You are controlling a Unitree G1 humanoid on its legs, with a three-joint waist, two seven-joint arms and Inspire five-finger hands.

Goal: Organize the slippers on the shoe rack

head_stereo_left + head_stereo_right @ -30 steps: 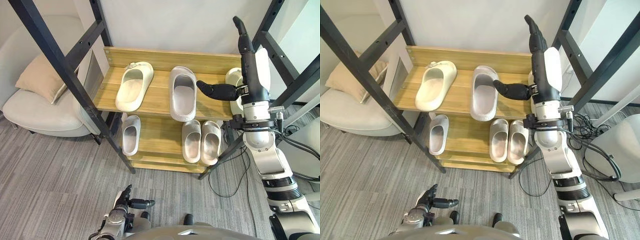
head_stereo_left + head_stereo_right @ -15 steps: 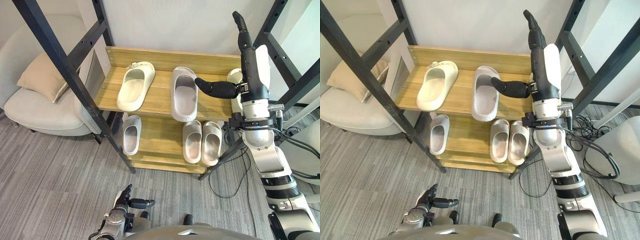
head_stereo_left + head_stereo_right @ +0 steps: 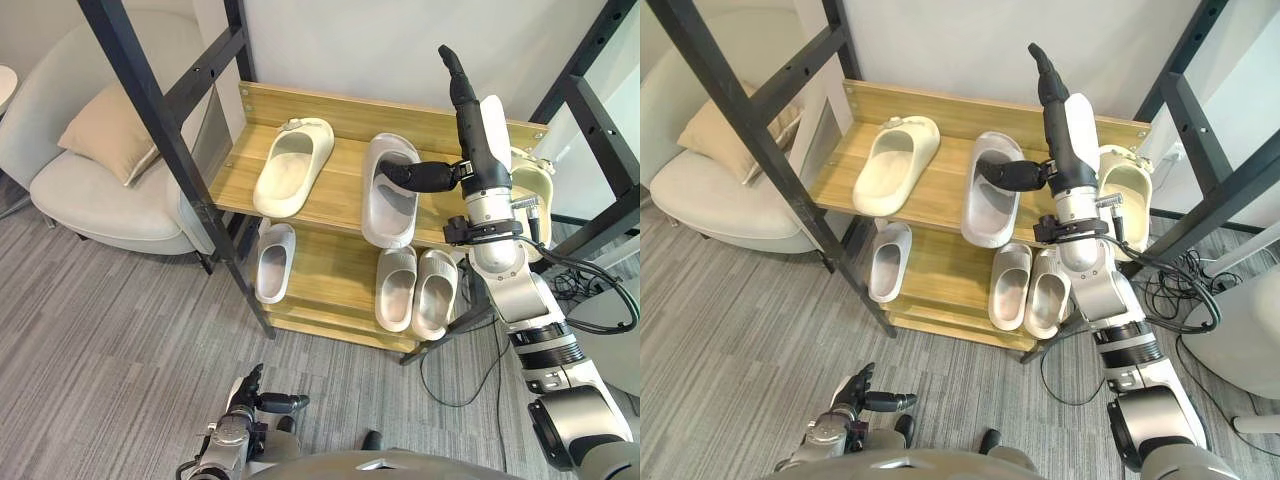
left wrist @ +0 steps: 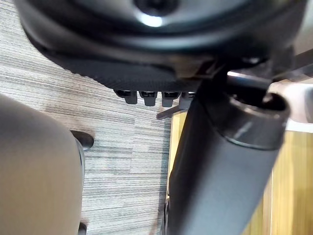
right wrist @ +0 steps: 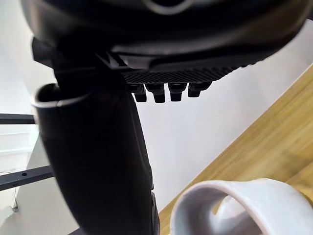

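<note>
- The shoe rack (image 3: 340, 110) has three wooden shelves in a black frame and stands on grey carpet (image 3: 100, 330).
- It carries six slippers, three on each of the upper two shelves.
- On the top shelf, a cream slipper (image 3: 292, 167) lies at the left, tilted a little. A grey slipper (image 3: 392, 190) lies in the middle, and a second cream slipper (image 3: 1125, 190) lies at the right end, partly behind the right arm.
- On the middle shelf, one small grey slipper (image 3: 274, 262) lies alone at the left. A pair of grey slippers (image 3: 397, 288) (image 3: 436, 293) lies side by side at the right, touching.
- The right hand (image 3: 470, 140) is raised over the top shelf with its fingers straight and pointing up. Its thumb (image 3: 420, 177) reaches sideways into the strap opening of the middle grey slipper. It probably touches the inside, though the contact itself is hidden. Nothing is gripped.
- The left hand (image 3: 245, 395) hangs low over the carpet, with relaxed fingers, the thumb out and nothing in it.
- One pale armchair (image 3: 90, 195) with one beige cushion (image 3: 105, 135) sits left of the rack.
</note>
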